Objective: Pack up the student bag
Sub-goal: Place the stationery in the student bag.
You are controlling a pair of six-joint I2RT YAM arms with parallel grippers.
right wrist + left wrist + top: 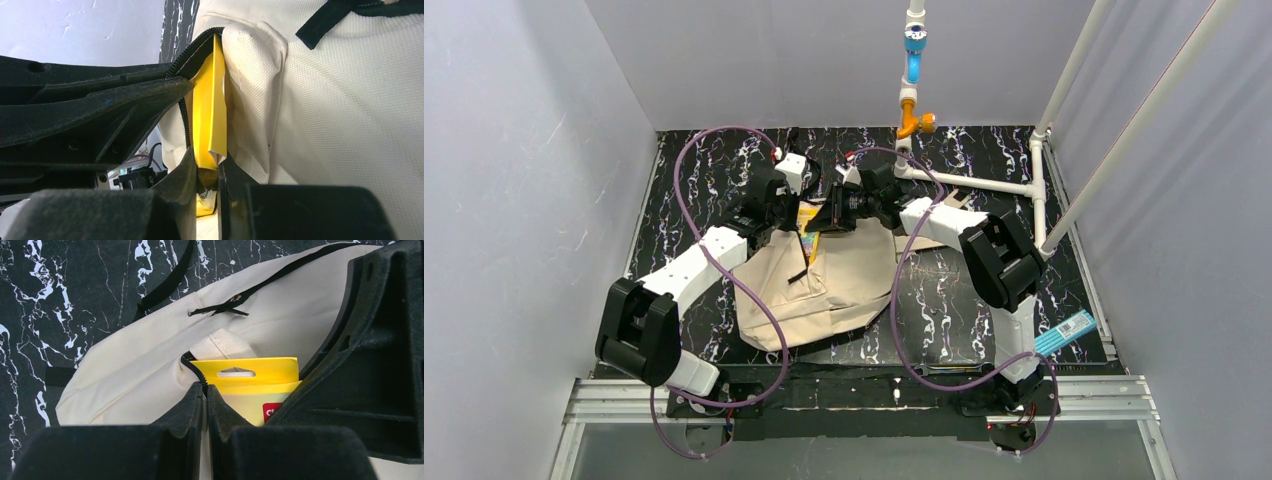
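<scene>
Marbled table (674, 200); left claw (205, 390) pinches student bag (130, 370) rim.

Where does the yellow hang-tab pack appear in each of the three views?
Top external: yellow hang-tab pack upper centre, at the beige backpack far end.
Left wrist: pack lower centre, tab hole facing the camera.
Right wrist: pack centre, edge-on, a vertical strip.
Shared landmark: the backpack's opening around it.

Beige fabric backpack (844, 290) lying flat on the dark marbled tabletop (1079, 270); far-end zip open, yellow packet (245, 372) partly inside.
</scene>
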